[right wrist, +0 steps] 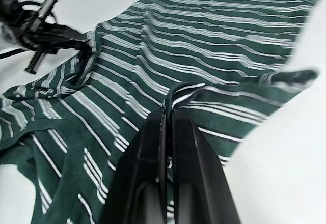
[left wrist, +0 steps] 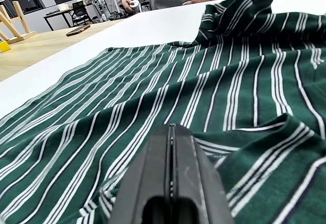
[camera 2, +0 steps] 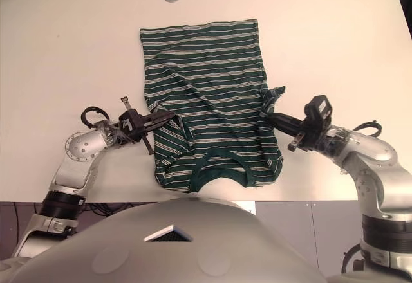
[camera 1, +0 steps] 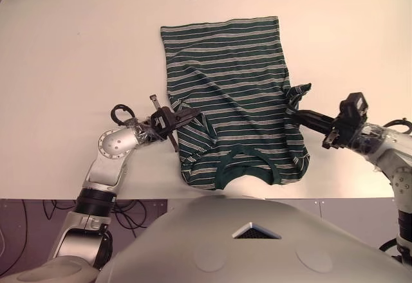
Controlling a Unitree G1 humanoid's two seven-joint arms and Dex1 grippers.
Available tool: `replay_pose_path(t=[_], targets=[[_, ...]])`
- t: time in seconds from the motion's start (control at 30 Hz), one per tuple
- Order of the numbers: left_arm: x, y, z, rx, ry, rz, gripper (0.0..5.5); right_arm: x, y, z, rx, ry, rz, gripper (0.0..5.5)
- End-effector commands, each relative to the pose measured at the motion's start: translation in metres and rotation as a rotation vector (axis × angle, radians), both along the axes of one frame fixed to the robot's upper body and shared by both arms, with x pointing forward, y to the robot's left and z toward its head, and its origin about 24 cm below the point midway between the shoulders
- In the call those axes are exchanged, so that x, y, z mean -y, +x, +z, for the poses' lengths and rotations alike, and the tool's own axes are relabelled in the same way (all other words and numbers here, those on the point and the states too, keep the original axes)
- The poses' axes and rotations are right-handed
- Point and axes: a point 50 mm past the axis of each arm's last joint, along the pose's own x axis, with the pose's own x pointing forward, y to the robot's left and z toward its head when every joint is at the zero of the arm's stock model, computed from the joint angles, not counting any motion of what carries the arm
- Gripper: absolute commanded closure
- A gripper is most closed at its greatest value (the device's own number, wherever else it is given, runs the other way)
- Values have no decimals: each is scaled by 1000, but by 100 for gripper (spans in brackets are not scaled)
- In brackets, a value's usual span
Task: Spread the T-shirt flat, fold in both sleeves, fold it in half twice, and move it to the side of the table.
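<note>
The T-shirt [camera 1: 232,71] lies on the table [camera 1: 77,38], collar [camera 1: 248,157] at the near edge and hem at the far side. The left gripper [camera 1: 190,116] sits at the shirt's left edge, fingers pressed together and pinching the folded-in sleeve cloth. The right gripper [camera 1: 291,112] sits at the right edge, fingers closed on the right sleeve [camera 1: 300,92], which is bunched and raised just beside the body panel.

Bright, even light from above — the white table [camera 1: 77,38] carries only soft, faint shadows along the T-shirt [camera 1: 232,71] edges.
</note>
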Motion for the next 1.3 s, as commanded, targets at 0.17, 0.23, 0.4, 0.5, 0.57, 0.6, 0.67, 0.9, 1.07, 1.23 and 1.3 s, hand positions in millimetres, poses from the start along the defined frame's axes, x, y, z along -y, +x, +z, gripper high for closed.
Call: replay_pose_path(t=[0.17,0.23,0.4,0.5,0.57,0.6,0.67,0.9,1.07,1.23,1.3], targets=[[1,5,4,24,16,-14,550,-38,-12,-38,-131,-65,167,468],[0,5,3,23,21,-8,550,-38,-12,-38,-132,-64,177,434],[0,11,3,32,36,13,550,-42,-17,-19,-84,47,238,344],[-2,13,8,58,38,9,550,-47,-23,4,0,180,307,301],[-3,11,19,80,21,2,550,-46,-20,28,106,291,309,301],[-4,9,25,88,12,-5,531,-44,-17,37,144,325,296,298],[-7,2,38,107,13,-30,500,-37,-11,50,220,326,260,298],[-54,-41,46,-17,344,-128,394,9,-19,47,375,-218,371,218],[-67,-62,41,-65,590,-232,324,54,-32,23,293,-622,540,180],[-63,-65,34,-29,666,-281,295,54,-41,-2,252,-714,653,180],[-55,-67,26,-11,683,-338,295,45,-48,-11,251,-685,686,180]])
